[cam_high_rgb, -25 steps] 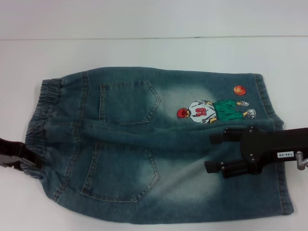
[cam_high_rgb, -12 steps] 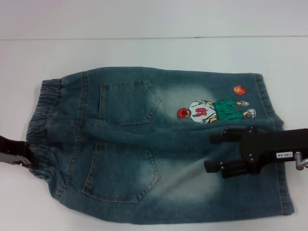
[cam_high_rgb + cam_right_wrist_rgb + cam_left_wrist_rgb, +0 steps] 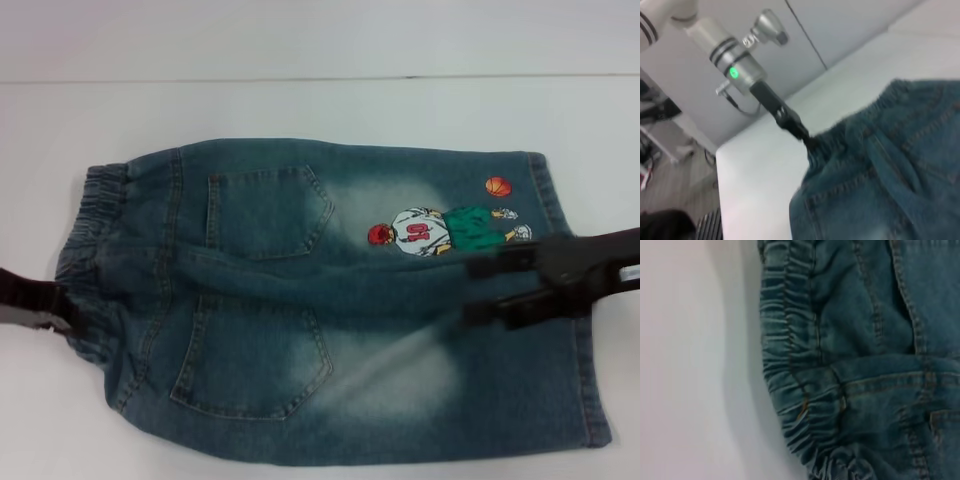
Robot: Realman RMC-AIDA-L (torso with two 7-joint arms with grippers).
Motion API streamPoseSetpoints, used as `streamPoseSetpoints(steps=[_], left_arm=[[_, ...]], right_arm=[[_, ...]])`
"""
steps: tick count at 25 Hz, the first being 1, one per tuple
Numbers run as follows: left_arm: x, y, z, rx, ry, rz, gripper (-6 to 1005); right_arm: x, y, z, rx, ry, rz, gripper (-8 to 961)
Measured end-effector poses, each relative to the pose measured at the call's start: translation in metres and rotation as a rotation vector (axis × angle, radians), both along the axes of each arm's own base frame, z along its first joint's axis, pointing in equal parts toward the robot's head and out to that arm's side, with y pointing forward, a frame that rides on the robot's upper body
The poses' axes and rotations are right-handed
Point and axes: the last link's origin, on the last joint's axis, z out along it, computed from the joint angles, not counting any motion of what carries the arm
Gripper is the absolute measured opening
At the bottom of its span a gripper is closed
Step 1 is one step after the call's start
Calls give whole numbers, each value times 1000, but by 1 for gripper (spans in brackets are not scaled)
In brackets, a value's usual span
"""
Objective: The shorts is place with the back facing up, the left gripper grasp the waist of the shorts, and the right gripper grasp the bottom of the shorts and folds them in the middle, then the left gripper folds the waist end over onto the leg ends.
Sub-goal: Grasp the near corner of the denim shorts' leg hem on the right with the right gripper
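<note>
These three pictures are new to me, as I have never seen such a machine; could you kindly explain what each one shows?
It is a two-armed robot about to fold clothes. The head view looks down from the robot's head on denim shorts lying flat, back pockets up, on a white table. The left tool is at the gathered waistband. The right tool is open and hovers over the leg end, beside the embroidered basketball player. The left wrist view is from the camera on the left arm and shows the ruched waistband up close. The right wrist view looks across the shorts to the left tool at the waistband; it already grips the cloth.
</note>
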Motion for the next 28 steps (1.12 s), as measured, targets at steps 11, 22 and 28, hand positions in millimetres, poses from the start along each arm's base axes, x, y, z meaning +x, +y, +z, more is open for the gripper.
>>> streamPoseSetpoints(steps=[11,22,28], left_arm=[[8,8,2,38,-43,-26,63],[12,14,6,57,-45,-29,63],[14,15,7,57,-45,-32,64]], right_arm=[[19,-10,38,-141,-360,-40,941],[45,-30,30,-277,-514,-88,941],[53,-37,27,-332,-564,-97,941]])
